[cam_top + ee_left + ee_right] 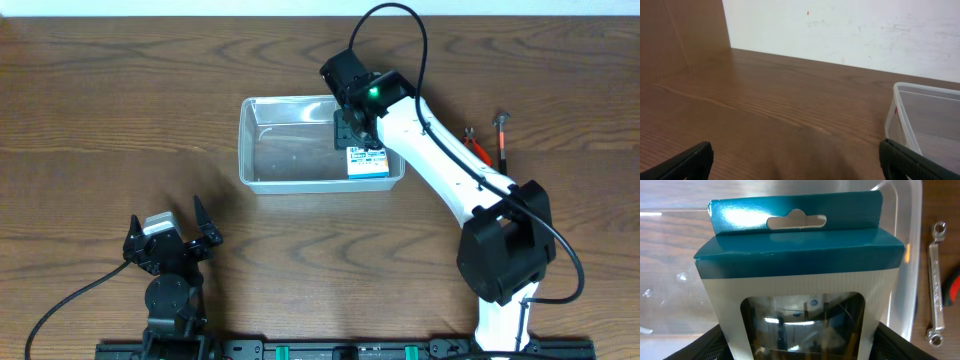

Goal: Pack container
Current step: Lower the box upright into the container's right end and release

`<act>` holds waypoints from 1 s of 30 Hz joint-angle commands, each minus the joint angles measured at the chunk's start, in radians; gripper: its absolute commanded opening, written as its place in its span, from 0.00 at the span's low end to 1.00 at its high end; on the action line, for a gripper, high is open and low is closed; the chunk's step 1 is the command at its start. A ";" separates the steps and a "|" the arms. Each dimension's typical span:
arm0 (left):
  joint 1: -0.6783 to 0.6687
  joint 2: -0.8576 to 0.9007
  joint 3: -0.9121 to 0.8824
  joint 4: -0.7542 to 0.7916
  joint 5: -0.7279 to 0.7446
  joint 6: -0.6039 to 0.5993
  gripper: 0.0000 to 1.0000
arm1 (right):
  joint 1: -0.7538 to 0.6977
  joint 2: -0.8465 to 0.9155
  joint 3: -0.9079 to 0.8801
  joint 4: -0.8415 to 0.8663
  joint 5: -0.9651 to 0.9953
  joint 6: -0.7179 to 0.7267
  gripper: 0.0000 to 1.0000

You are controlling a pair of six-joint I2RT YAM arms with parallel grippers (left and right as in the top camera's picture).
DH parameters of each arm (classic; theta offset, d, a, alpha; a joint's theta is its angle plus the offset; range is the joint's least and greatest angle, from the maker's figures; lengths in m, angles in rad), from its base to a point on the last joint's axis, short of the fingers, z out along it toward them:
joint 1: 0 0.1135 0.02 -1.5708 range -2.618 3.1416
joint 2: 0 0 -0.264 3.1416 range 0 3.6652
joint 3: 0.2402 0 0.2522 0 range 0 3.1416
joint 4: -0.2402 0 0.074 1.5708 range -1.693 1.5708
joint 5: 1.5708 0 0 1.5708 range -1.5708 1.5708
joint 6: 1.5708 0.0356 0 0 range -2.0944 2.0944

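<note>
**Right gripper holds box in the container**

The container [290,150] sits on the table [100,120], towards its far middle; the right gripper [360,140] is clamped on a blue-and-white box [367,163] inside the container's right end; the left gripper [168,222] hangs well apart at front left, fingers spread; a wrench [935,285] lies just outside the container.
</note>
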 commanded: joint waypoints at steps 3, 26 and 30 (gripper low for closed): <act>-0.003 -0.003 -0.022 -0.030 -0.020 0.002 0.98 | -0.001 0.023 -0.021 0.015 0.029 0.071 0.37; -0.003 -0.003 -0.022 -0.029 -0.020 0.002 0.98 | -0.040 -0.029 0.011 -0.005 0.114 0.008 0.86; -0.003 -0.003 -0.022 -0.030 -0.019 0.002 0.98 | -0.099 -0.140 0.012 -0.030 0.221 -0.030 0.92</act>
